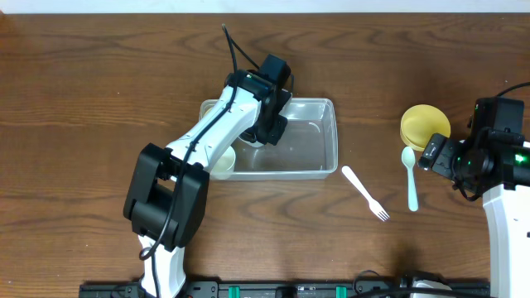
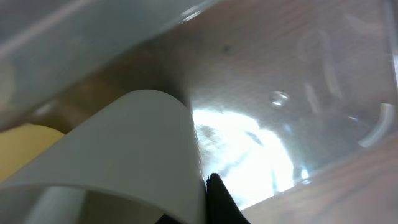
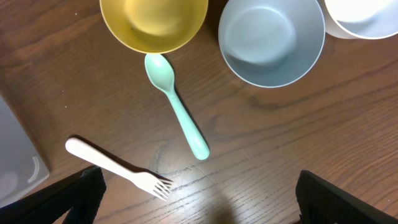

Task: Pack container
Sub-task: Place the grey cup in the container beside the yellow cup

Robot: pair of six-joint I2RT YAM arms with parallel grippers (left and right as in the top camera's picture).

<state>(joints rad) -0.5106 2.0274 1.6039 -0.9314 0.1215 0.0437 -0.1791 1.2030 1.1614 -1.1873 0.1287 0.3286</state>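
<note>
Clear container (image 1: 334, 132) sat centre frame, right half free; left gripper (image 1: 265, 137) pinched cup (image 2: 124, 155) inside; right gripper (image 3: 205, 199) gaped empty, far right.

Fork (image 1: 365, 193) and spoon (image 1: 410, 178) lie right of the container (image 1: 310, 149) on the bench (image 1: 83, 99), a bowl (image 1: 425, 124) behind the spoon.

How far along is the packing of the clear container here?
Done: one cream cup and one yellow cup appear to sit in the left end of the container. In hand: the left gripper, apparently shut on a white cup, is down inside the container. Left: the yellow bowl, grey bowl, white bowl, green spoon and white fork lie on the table, below the open right gripper. Early stage.
</note>
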